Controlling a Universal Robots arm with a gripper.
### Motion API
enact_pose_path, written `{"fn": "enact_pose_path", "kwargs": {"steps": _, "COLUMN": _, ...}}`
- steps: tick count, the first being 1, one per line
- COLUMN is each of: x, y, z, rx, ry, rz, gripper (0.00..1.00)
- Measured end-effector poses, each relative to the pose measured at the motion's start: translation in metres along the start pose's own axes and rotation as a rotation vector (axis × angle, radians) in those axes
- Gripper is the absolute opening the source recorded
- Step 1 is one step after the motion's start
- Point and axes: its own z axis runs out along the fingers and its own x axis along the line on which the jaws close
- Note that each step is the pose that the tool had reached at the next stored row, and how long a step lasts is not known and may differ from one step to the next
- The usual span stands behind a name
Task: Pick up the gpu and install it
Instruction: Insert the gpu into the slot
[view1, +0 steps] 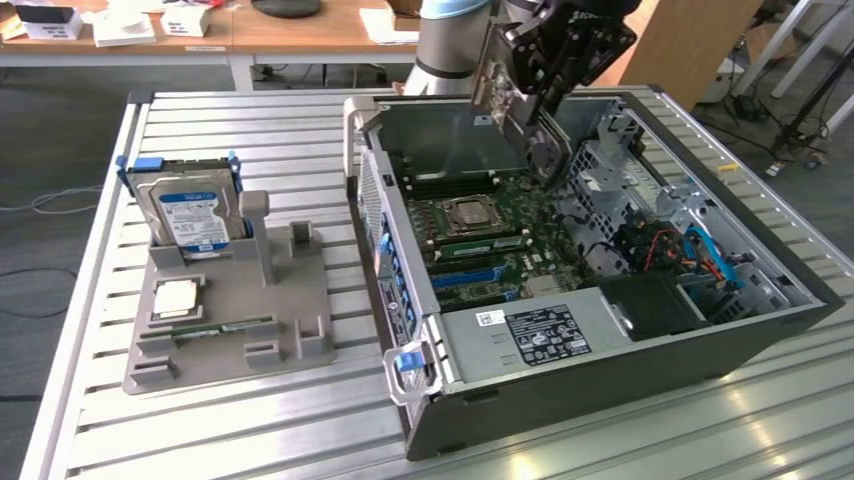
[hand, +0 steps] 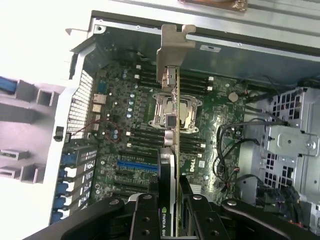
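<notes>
Item: thin dark gpu card, silver end bracket (hand: 168, 172). I hold it clenched in black fingers (hand: 143, 220), edge-on above green motherboard (view1: 487, 235), inside open grey computer case (view1: 601, 385). Pickup done; slot seating outstanding.

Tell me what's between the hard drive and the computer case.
In the exterior view, two upright posts of the grey holder stand between the hard drive and the computer case.

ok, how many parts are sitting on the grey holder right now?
3: hard drive standing upright at the far end, CPU lying flat in front of it, RAM stick lying just nearer the camera. More could be hidden behind the drive.
</notes>
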Motion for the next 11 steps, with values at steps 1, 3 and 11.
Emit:
{"fn": "enact_pose_path", "kwargs": {"steps": 1, "x": 0.0000, "y": 0.0000, "z": 0.0000, "rx": -0.0004, "ry": 0.0025, "rz": -0.018, "gripper": 0.27}}
{"fn": "enact_pose_path", "kwargs": {"steps": 3, "x": 0.0000, "y": 0.0000, "z": 0.0001, "rx": -0.0010, "ry": 0.0073, "rz": -0.054, "gripper": 0.27}}
{"fn": "enact_pose_path", "kwargs": {"steps": 11, "x": 0.0000, "y": -0.0001, "z": 0.0006, "rx": -0.0036, "ry": 0.0269, "rz": -0.199, "gripper": 0.27}}
